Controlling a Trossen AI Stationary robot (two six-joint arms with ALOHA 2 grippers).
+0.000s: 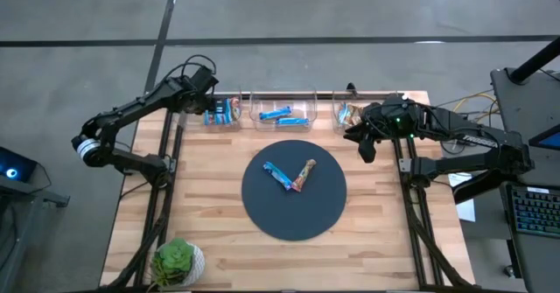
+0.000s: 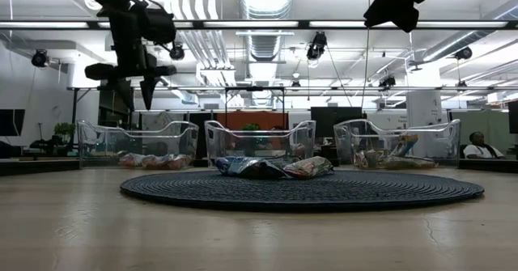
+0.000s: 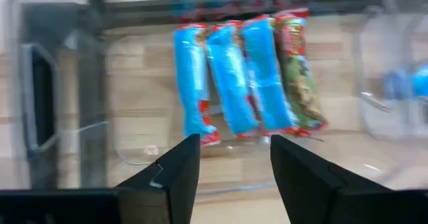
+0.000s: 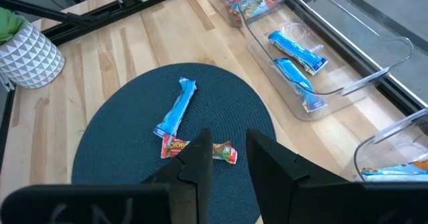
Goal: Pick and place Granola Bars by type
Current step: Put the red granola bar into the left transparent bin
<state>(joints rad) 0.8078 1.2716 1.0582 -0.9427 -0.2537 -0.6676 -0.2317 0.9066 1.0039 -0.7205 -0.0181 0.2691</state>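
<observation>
Two granola bars lie on the dark round disc [image 1: 293, 214]: a bright blue bar [image 1: 278, 176] and a brown-tan bar [image 1: 304, 176], their ends touching. The same blue bar [image 4: 176, 107] and brown-tan bar [image 4: 197, 148] show in the right wrist view. Three clear bins stand along the far edge. The left bin [image 1: 223, 112] holds several blue bars with red ends [image 3: 227, 77]. The middle bin [image 1: 283, 114] holds bright blue bars. The right bin [image 1: 348, 112] holds tan ones. My left gripper [image 3: 234, 160] hovers open over the left bin. My right gripper [image 4: 229, 158] is open and empty, above the disc's far right edge.
A small potted plant [image 1: 179, 260] stands at the table's near left corner. Bare wood lies around the disc [image 2: 307, 192] on the near side and on the left and right. Dark frame rails run along both table sides. A keyboard [image 1: 535, 210] sits off the table to the right.
</observation>
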